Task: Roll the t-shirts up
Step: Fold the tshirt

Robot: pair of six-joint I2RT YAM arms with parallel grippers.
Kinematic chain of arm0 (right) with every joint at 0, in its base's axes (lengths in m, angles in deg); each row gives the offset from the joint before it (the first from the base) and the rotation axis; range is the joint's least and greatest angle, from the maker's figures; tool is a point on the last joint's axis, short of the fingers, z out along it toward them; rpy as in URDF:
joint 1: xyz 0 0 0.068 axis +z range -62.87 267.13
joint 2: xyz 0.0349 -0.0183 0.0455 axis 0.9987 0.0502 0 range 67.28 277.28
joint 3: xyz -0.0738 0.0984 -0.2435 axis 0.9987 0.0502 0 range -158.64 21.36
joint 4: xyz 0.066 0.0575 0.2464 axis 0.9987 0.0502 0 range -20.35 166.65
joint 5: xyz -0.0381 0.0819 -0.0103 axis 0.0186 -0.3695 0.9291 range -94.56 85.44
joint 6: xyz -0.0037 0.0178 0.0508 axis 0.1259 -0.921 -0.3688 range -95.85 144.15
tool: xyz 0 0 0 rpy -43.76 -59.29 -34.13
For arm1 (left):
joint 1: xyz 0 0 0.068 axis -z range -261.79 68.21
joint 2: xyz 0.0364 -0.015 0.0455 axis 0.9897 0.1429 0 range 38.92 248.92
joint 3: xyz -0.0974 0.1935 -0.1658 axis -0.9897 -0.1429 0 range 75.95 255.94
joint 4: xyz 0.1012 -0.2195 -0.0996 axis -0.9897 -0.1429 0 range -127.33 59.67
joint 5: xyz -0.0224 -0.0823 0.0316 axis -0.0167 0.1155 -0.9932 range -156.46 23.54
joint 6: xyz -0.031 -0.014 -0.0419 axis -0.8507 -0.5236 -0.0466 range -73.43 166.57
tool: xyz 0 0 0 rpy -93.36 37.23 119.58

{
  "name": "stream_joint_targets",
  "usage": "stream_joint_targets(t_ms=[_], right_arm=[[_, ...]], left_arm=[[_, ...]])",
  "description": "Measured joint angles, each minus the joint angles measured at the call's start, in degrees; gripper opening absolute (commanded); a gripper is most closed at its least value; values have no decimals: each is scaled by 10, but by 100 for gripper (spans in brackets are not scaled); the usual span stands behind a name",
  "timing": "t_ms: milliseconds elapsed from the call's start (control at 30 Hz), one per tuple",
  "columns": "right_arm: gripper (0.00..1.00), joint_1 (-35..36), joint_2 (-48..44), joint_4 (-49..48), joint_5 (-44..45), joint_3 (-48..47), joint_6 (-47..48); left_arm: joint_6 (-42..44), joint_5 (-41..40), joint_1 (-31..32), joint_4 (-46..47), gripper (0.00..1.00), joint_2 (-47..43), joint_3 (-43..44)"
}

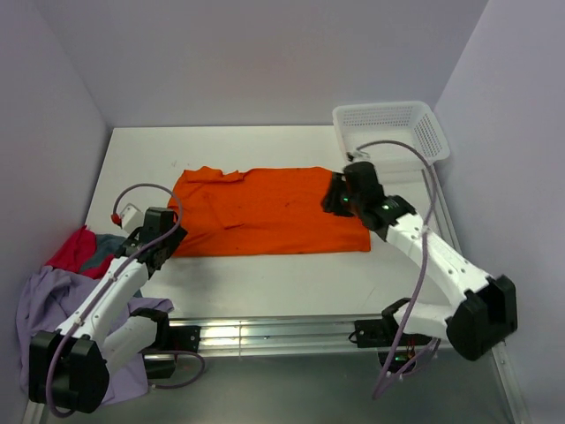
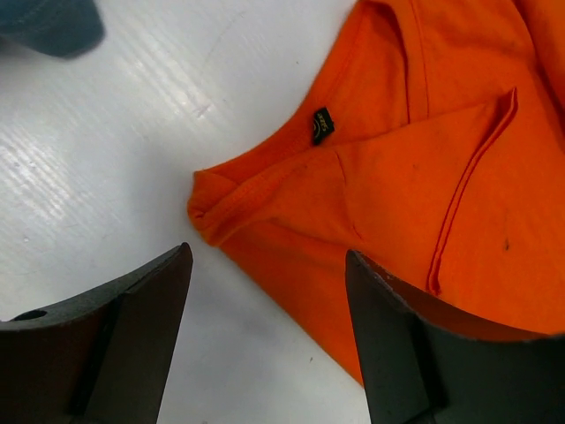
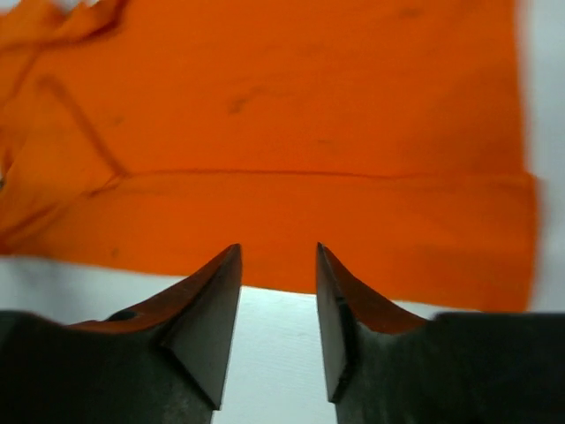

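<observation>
Small black neck label (image 2: pixel 323 125) on the orange t-shirt (image 2: pixel 424 177); lettering too small to read

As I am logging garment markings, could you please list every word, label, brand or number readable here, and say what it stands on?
Neck label, a small black tag with pale lettering, inside the collar of the orange t-shirt: too small and blurred to read.
No other words, numbers or signs can be read in any view.
</observation>
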Motion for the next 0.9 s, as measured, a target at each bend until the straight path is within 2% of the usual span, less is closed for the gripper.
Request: stream_joint_targets(t_ms=[133,467,667,900], right_arm=[[38,104,118,-18,-4,-105,40],[41,243,442,-15,-3,-341,160],[43,287,540,5,-7,-443,213],[44,308,592,7,-15,-500,249]], left_arm=[[21,23,1,29,73,2,-17],[38,33,1,51,73,23,-21],[44,35,1,54,72,29,-21],[54,45,1,64,72,29,-21]])
